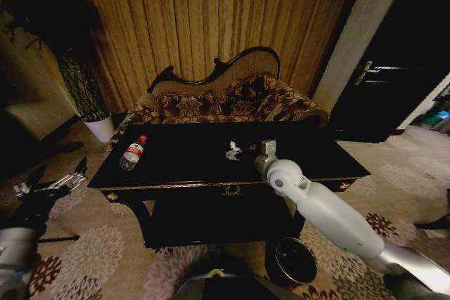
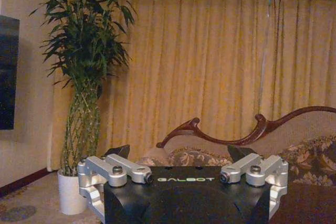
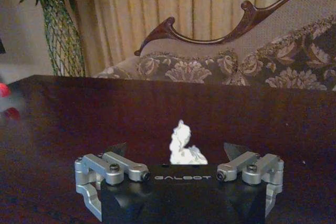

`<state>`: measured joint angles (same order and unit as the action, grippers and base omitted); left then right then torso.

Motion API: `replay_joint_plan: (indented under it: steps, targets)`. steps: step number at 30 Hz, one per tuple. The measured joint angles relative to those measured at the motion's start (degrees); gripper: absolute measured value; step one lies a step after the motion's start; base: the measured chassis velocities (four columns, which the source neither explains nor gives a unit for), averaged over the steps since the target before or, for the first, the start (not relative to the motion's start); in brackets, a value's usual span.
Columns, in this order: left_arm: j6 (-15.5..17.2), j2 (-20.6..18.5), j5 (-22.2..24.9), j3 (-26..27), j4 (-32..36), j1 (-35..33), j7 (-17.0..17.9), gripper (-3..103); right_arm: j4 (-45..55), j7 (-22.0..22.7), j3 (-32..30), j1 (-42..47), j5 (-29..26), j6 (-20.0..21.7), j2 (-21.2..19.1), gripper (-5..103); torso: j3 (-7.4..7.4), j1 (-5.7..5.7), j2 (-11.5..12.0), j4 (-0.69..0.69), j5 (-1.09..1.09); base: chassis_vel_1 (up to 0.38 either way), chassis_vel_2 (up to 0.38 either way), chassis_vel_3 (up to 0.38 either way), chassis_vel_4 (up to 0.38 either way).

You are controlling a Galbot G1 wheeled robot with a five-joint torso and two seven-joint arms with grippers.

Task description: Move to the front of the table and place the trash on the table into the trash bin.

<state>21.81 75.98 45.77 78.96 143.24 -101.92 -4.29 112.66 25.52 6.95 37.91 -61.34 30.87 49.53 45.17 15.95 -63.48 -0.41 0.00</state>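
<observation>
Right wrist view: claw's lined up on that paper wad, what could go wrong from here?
The paper wad is light and sits just ahead of the open right claw; a nudge could push it across the glossy table. The trash bin stands low beside the right arm, so the carry back could clip the table edge.

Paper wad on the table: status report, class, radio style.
Right gripper open, over the table, closing on paper wad. Left gripper open, parked left of table. Bottle on table. Trash bin on floor in front. Nothing in the way.
</observation>
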Motion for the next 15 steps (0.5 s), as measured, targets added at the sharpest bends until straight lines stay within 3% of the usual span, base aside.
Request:
replay_joint_plan:
  steps: [15]
  targets:
    - [-0.2, -0.4, 0.9, 0.4, 0.0, 0.2, -0.1, 100, -0.8, 0.0, 0.0, 0.5, 1.8, 0.0, -0.7, 100, 0.0, 0.0, 0.0, 0.0, 0.0, 0.0, 0.0, 0.0, 0.0]
